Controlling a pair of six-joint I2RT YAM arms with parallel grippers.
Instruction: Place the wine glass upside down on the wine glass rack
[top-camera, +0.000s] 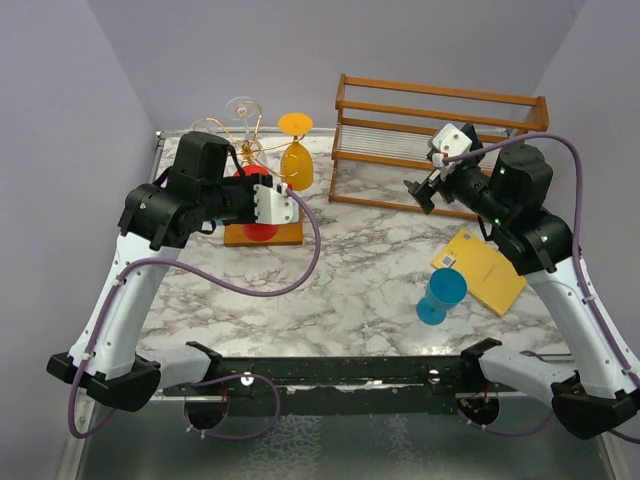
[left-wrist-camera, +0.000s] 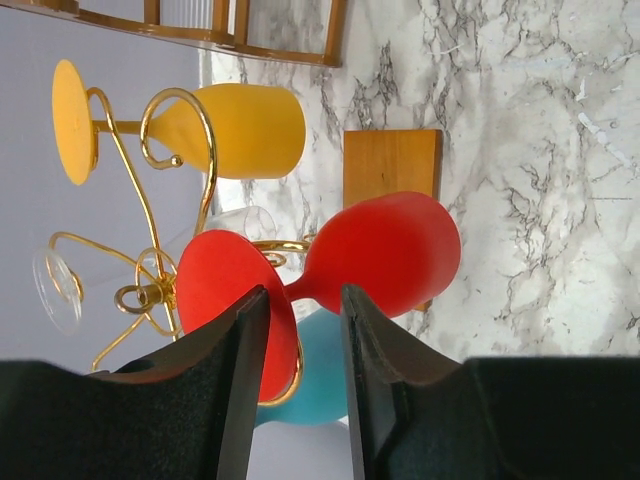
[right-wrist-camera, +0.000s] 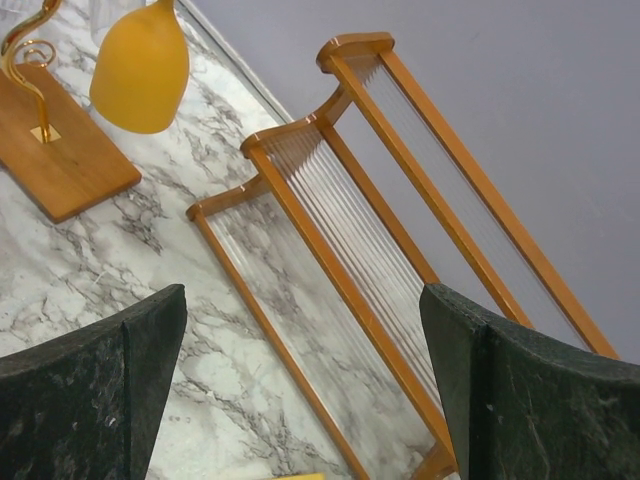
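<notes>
Nearest the arm bases, a blue glass (top-camera: 440, 296) stands upright on the marble worktop (top-camera: 350, 255), just beside a yellow card (top-camera: 487, 272).

Further in on the left, the left jaws stand partly open around the red wine glass (left-wrist-camera: 385, 250). Its stem runs between the two black fingers (left-wrist-camera: 240, 400) with a gap showing on the bowl side. The round foot overlaps the other finger, so I cannot tell whether it touches there.

The glass hangs upside down on the wine glass rack (left-wrist-camera: 390, 162), its foot caught in a gold wire curl and its bowl above the wooden base.

Beyond it, an orange glass (left-wrist-camera: 240, 130) hangs upside down from another curl, and a clear glass (top-camera: 243, 108) sits higher on the far side.

On the right, the right jaws hang fully open and hold nothing, above the worktop just before the slatted wooden shelf (top-camera: 440, 120) by the back wall.
</notes>
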